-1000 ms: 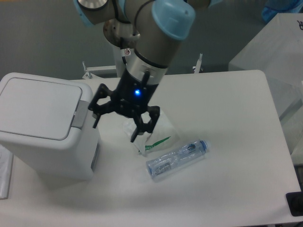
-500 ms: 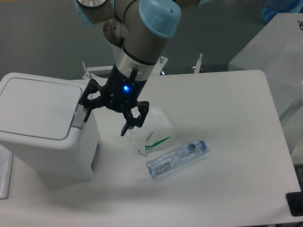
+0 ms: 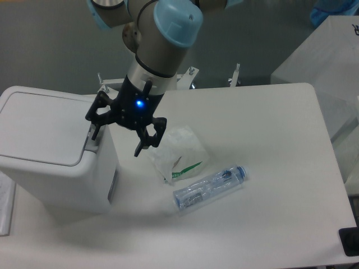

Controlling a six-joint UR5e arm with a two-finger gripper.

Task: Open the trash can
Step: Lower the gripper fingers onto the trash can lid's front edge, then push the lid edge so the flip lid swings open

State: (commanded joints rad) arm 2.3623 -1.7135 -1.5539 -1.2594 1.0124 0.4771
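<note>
1. The trash can (image 3: pixel 50 151) stands at the table's (image 3: pixel 269 224) left edge, lid down.
2. The gripper (image 3: pixel 115 139) hangs over its grey button side, fingers spread apart, empty.
3. A plastic bag (image 3: pixel 178 150) and bottle (image 3: pixel 210 188) lie nearby.

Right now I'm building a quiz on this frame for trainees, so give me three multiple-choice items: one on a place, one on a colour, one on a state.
1. Where does the bottle lie?
A in the trash can
B on the table, near the plastic bag
C in the gripper

2. What colour is the bag's print?
A green
B red
C black

3. How is the trash can lid?
A removed
B upright
C down

Answers: B, it lies flat on the table; A, green marks show; C, the lid lies flat while the open gripper hovers at the button tab.
</note>
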